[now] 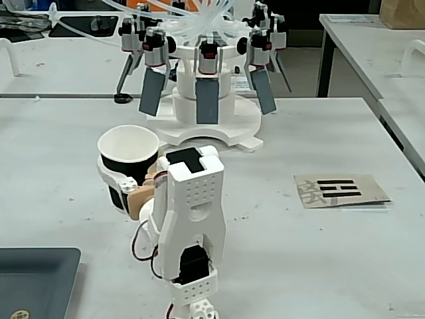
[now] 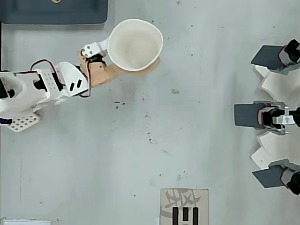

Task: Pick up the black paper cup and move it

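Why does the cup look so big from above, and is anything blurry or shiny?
In the overhead view the black paper cup is held up nearer the camera, so its white inside looks bigger; light is even, shadows faint. In the fixed view the gripper is sharp, with no strong glare on the table.

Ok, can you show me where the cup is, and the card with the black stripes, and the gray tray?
black paper cup point(image 1: 133, 174), fixed view, on its black side wall.
striped card point(image 1: 340, 190), fixed view, on the black bars.
gray tray point(image 2: 56, 10), overhead view, on its dark flat surface.
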{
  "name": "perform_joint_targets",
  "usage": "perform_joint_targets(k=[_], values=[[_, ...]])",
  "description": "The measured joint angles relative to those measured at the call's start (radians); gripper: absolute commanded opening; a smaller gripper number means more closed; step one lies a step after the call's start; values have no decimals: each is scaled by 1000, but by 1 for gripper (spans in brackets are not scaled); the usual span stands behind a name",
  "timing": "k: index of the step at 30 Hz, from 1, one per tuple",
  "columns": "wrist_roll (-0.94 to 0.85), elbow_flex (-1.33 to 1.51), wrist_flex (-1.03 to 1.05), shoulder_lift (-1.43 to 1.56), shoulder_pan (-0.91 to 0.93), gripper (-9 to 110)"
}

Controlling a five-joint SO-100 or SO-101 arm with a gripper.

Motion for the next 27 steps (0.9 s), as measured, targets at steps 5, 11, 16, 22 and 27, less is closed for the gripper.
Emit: perform_joint_targets(k=[5,11,16,22,27], values=[[0,43,0,51,34,8],[0,115,0,115,87,8],[0,121,0,141,158,8],[0,123,0,141,245,9],[0,124,0,141,308,9]])
